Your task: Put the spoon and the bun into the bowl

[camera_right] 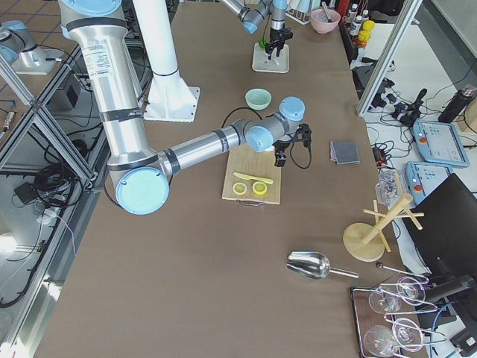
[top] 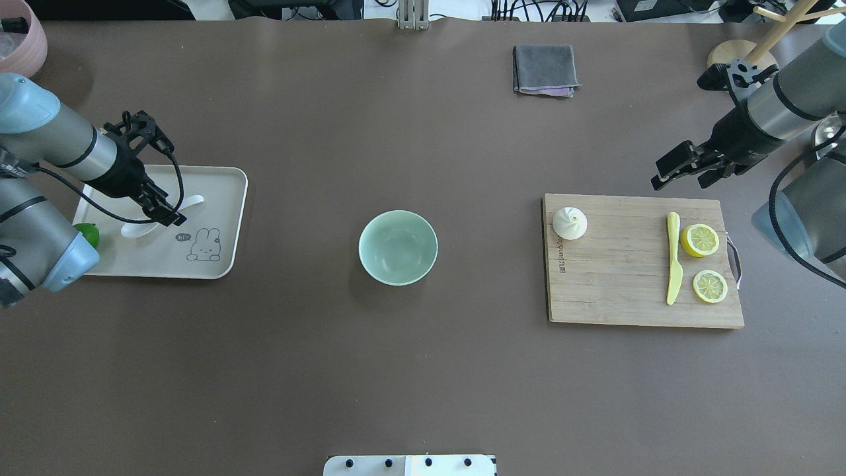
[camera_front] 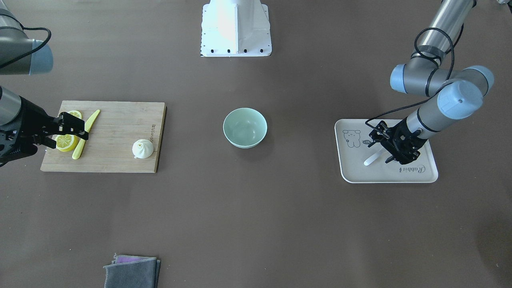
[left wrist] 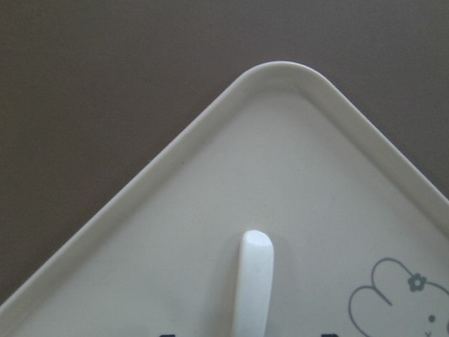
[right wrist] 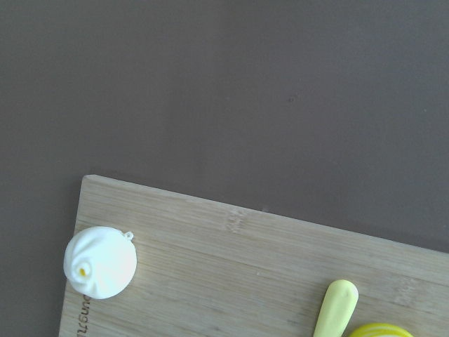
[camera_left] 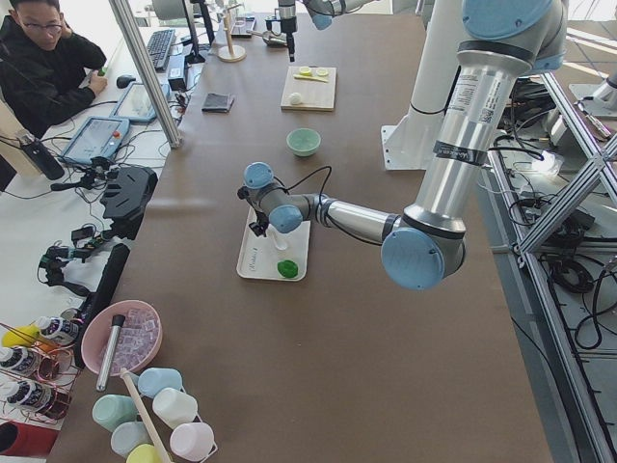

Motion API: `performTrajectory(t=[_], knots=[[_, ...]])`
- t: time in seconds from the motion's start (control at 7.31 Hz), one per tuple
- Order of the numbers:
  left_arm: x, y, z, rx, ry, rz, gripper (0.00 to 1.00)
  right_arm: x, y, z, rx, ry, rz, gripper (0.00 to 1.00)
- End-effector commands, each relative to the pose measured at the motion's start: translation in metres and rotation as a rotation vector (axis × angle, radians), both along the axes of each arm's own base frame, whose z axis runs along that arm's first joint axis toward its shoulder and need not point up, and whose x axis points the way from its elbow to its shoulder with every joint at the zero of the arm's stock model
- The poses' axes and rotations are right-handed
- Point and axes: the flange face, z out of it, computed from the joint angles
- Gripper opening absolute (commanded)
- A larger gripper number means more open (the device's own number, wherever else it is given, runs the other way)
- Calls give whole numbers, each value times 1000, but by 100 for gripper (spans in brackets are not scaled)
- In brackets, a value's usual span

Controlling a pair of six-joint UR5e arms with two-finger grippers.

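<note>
You have the left gripper low over the beige tray at the robot's left end of the bench. Its fingers stand apart and reach down on either side of the spoon, around its middle. The spoon lies flat on the tray. Its scoop points toward the robot and its handle points away, toward the tray's far corner. From what you can see, the fingers have not closed on the spoon, and the left wrist view shows only the bare handle tip on the tray. A small green object sits at the tray's outer edge, half hidden by the arm.

The bowl stands upright in the middle of the bench with nothing in it, well apart from both arms.

Your right gripper hangs with its fingers spread and nothing between them. It is above the bench just past the far edge of the wooden cutting board. The bun sits upright on the board's corner nearest the bowl, well apart from that gripper. A yellow knife and two lemon halves lie at the board's other end. A folded grey cloth lies near the far side of the bench.
</note>
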Motion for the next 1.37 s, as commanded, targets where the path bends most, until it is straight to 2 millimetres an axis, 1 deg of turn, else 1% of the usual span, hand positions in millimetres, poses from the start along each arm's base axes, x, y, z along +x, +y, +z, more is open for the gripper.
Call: performTrajectory(t=[0.0, 0.14, 0.27, 0.41, 0.55, 0.68, 0.82, 0.96, 1.09, 1.23], knots=[[3, 1, 1, -1, -3, 5, 72, -4, 1, -2, 4, 2, -3, 100], [3, 1, 2, -1, -8, 2, 61, -4, 1, -3, 2, 1, -1, 100], [4, 0, 2, 11, -18, -8, 46, -6, 1, -4, -11, 1, 6, 100], [4, 0, 3, 20, -27, -18, 41, -5, 2, -9, -6, -5, 7, 100], [4, 1, 1, 23, -25, -18, 22, -4, 4, -16, -11, -11, 21, 100], [4, 1, -3, 26, -20, -18, 2, -10, 6, -19, -30, -13, 26, 100], [3, 1, -6, 27, -15, -20, 0, -14, 5, -23, -19, -6, 30, 100], [2, 3, -18, 40, 3, -15, 0, -18, 3, -29, -10, -9, 27, 100], [-2, 0, -35, 52, 16, -25, 0, -30, 0, -40, -23, -11, 40, 100], [-2, -7, -61, -38, 54, -119, 0, -51, -2, -55, -15, 2, 57, 100]])
